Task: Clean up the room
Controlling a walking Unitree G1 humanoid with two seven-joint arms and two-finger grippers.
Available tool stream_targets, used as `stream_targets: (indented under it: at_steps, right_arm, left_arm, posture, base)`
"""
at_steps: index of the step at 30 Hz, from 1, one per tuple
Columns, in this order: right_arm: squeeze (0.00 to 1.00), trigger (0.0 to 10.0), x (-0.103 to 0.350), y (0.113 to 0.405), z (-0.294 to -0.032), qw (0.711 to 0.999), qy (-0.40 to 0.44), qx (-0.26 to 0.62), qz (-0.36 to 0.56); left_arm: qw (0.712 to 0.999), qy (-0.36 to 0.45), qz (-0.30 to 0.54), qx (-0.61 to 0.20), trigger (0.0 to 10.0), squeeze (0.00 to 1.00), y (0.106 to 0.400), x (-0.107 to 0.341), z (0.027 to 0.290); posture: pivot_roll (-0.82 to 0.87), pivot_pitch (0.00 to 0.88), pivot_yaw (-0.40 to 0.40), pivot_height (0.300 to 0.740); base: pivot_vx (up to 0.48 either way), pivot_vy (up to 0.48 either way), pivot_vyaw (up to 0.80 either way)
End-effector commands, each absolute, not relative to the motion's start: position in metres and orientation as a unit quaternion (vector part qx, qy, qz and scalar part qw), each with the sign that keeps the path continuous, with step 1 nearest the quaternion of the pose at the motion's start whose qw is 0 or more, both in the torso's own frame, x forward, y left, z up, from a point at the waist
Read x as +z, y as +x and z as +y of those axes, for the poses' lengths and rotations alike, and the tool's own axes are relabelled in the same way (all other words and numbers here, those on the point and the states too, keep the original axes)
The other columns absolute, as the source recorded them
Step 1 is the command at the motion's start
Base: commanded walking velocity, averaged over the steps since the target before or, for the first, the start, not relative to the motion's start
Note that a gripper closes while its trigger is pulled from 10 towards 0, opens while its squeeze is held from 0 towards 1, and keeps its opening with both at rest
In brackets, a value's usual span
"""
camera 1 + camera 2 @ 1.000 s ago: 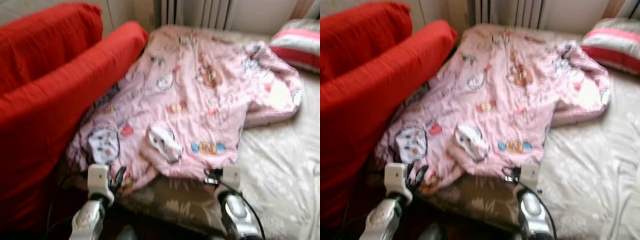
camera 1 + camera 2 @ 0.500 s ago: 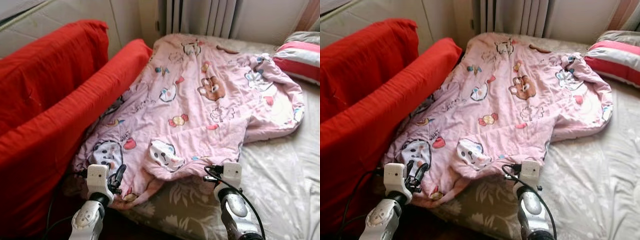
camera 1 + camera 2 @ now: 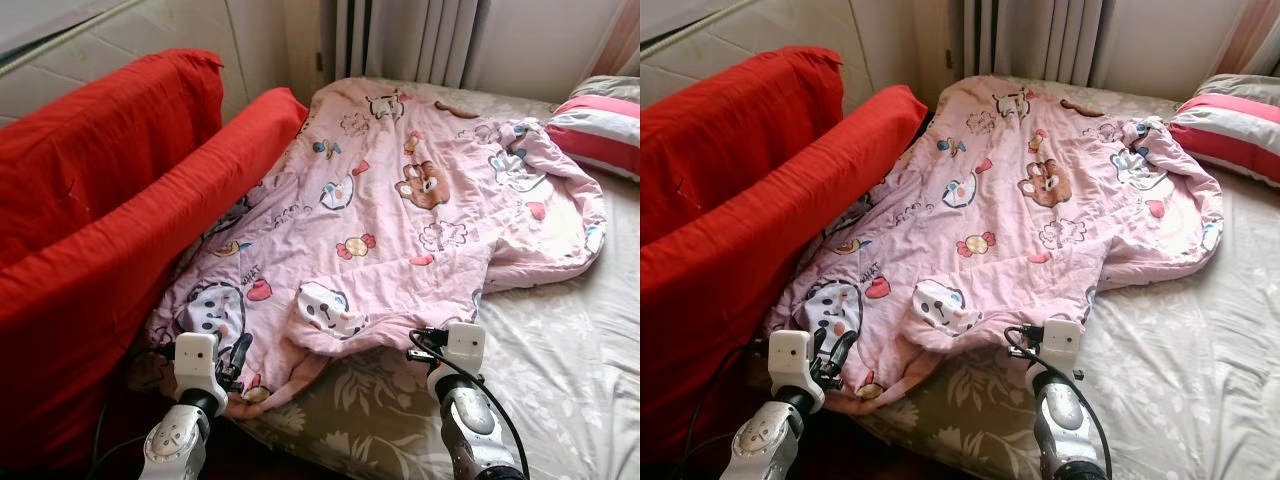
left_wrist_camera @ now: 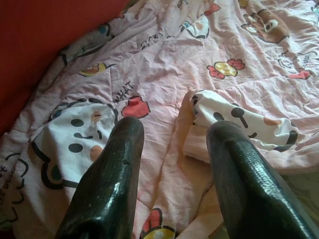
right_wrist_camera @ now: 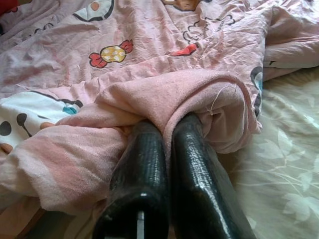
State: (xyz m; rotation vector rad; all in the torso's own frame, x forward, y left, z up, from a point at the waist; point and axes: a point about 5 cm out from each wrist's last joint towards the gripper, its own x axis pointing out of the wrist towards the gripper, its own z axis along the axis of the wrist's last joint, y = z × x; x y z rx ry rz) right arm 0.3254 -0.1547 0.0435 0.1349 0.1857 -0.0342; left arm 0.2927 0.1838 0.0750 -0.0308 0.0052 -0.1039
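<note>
Rumpled quilt on the bed

Well, the pink cartoon-print quilt (image 3: 400, 220) sprawls crumpled across the bed (image 3: 560, 360), beside the red sofa (image 3: 90, 230). Right gripper (image 5: 164, 134) pinches its near edge; left gripper (image 4: 169, 137) hovers above it, fingers spread.

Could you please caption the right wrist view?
Right tool shut on the pink cartoon-print quilt edge over the floral bedsheet.

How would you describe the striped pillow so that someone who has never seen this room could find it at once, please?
Start at the bed with its pale leaf-patterned sheet, beside the red sofa. A pink cartoon blanket lies spread over the bed; look past its far corner on the robot's right, toward the curtain. The pillow lies there, the one item with broad red, pink and grey stripes.
</note>
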Motion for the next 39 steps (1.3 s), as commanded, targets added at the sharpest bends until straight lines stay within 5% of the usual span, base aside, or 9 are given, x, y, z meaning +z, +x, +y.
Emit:
stream_targets:
  at_steps: [1, 24, 39]
  right_arm:
    - [0.00, 10.0, 0.039, 0.321, -0.154, 0.993, 0.071, -0.018, 0.096]
    - [0.00, 10.0, 0.046, 0.324, -0.161, 0.994, 0.075, -0.040, 0.068]
    - [0.00, 10.0, 0.049, 0.324, -0.165, 0.994, 0.074, -0.052, 0.058]
  left_arm:
    - [0.999, -0.018, 0.014, -0.047, 10.0, 0.00, 0.288, 0.069, 0.186]
    - [0.998, -0.014, 0.005, -0.063, 10.0, 0.00, 0.290, 0.072, 0.184]
    - [0.998, -0.013, 0.001, -0.067, 10.0, 0.00, 0.290, 0.073, 0.184]
  posture:
    - [0.02, 0.217, 0.034, 0.740]
    - [0.03, 0.185, 0.041, 0.740]
    - [0.03, 0.197, 0.043, 0.740]
  base:
    - [0.000, 0.000, 0.00]
    - [0.000, 0.000, 0.00]
    - [-0.257, 0.000, 0.00]
